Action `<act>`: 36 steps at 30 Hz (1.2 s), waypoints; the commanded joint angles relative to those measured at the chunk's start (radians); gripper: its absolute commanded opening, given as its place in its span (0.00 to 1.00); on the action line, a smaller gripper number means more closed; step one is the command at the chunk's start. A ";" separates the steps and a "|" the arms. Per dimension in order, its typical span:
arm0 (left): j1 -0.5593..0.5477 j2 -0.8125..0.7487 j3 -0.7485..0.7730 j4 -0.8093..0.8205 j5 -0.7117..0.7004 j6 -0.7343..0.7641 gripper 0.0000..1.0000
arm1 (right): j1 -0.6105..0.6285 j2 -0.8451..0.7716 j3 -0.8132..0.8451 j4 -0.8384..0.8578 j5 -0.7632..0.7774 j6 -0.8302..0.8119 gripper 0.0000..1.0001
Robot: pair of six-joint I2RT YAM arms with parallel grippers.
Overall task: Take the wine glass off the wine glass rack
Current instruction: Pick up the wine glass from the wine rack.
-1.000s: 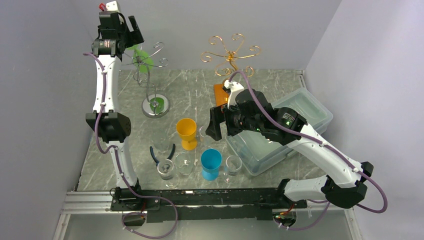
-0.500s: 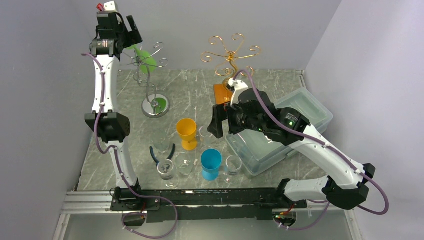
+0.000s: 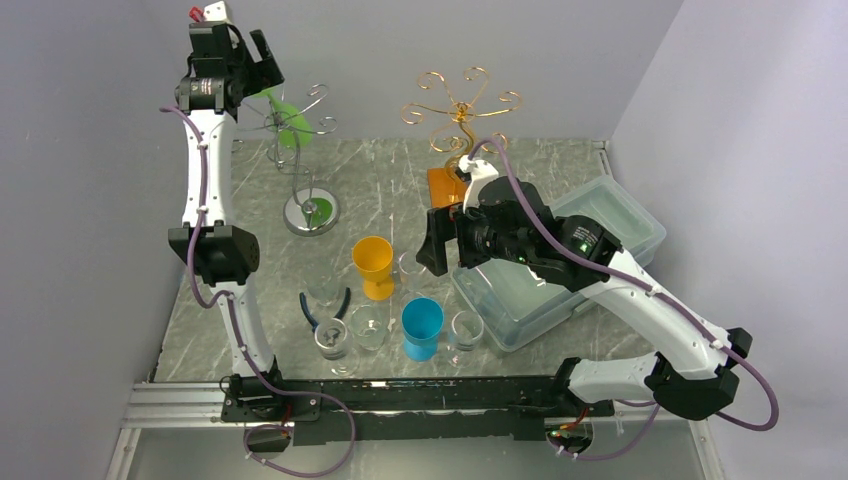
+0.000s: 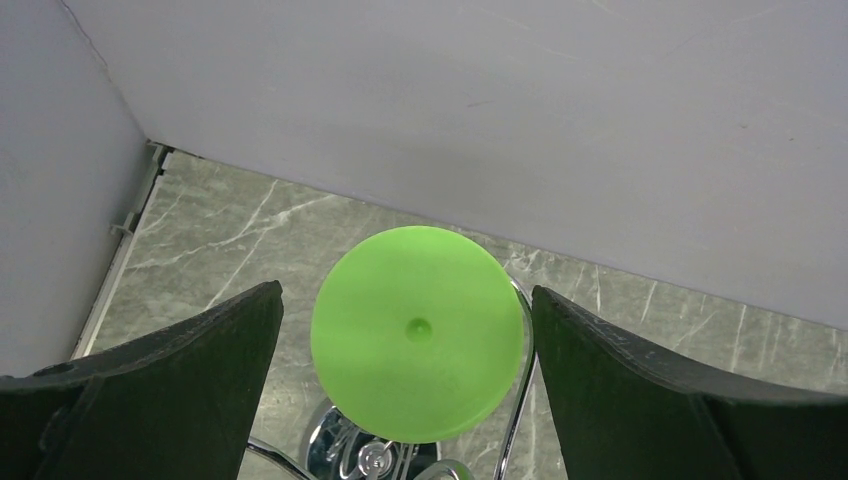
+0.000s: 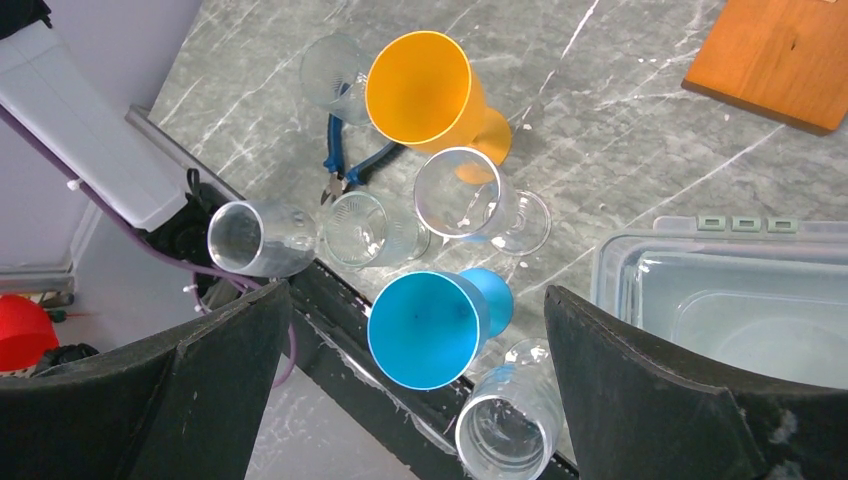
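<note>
1. The step in hand is the approach. My left arm is raised high at the back left corner, and the left fingers (image 4: 190, 385) stand wide, holding nothing.
2. The green wine glass (image 4: 418, 332) hangs upside down on the silver rack (image 3: 322, 219) and is not yet off it. In the left wrist view its round foot faces the camera between the 2 fingers, with a gap on each side. Chrome wire of the rack shows just under it.
3. The right fingers (image 5: 215, 385) are also wide and empty. They hover over the cluster of cups (image 5: 420, 90) on the desk (image 3: 380, 170), well apart from the silver rack.
4. Next, I judge, the left arm must come down past the foot so the fingers can close on the stem or bowl. Then it should slide the glass along the wire to its open end before drawing it away.
5. I cannot tell from these views which way that wire slot opens, so I would check before pulling.
</note>
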 commanded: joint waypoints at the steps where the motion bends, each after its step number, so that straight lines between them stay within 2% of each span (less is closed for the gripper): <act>1: 0.003 0.043 0.009 -0.105 0.059 -0.063 0.99 | -0.006 -0.032 0.023 0.038 0.016 0.009 1.00; 15: 0.003 0.064 0.012 -0.111 0.084 -0.084 0.94 | -0.012 -0.038 0.013 0.045 0.006 0.005 1.00; 36: -0.001 0.062 -0.009 -0.118 0.076 -0.067 0.78 | -0.018 -0.044 -0.008 0.064 -0.010 0.007 1.00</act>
